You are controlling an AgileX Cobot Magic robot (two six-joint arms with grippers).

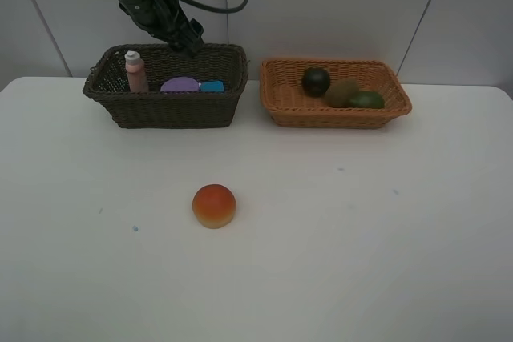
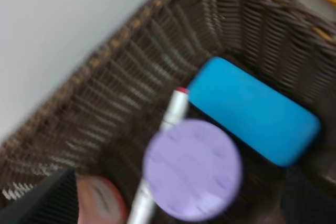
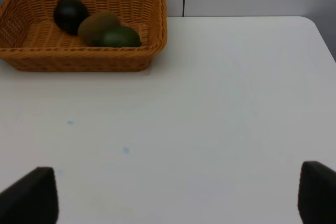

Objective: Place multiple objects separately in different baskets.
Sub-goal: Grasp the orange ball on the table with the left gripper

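Observation:
The dark brown basket (image 1: 164,106) holds the pink white-capped bottle (image 1: 135,71), the purple-lidded jar (image 1: 180,85) and the blue eraser (image 1: 212,86). My left gripper (image 1: 189,38) hangs open over its back rim. The blurred left wrist view looks down on the jar lid (image 2: 192,169), the white marker (image 2: 170,116) and the eraser (image 2: 252,116), with the gripper (image 2: 173,205) holding nothing. The orange basket (image 1: 276,106) contains the mangosteen (image 1: 316,81), kiwi (image 1: 341,92) and lime (image 1: 367,100). The orange-red fruit (image 1: 214,206) lies alone on the table. My right gripper (image 3: 173,198) stands open above bare tabletop.
The white table (image 1: 361,230) ends against a pale wall behind both baskets. A dark cable (image 1: 228,2) loops off the left arm above the dark basket. In the right wrist view the orange basket (image 3: 79,59) sits well away from the fingertips (image 3: 31,195).

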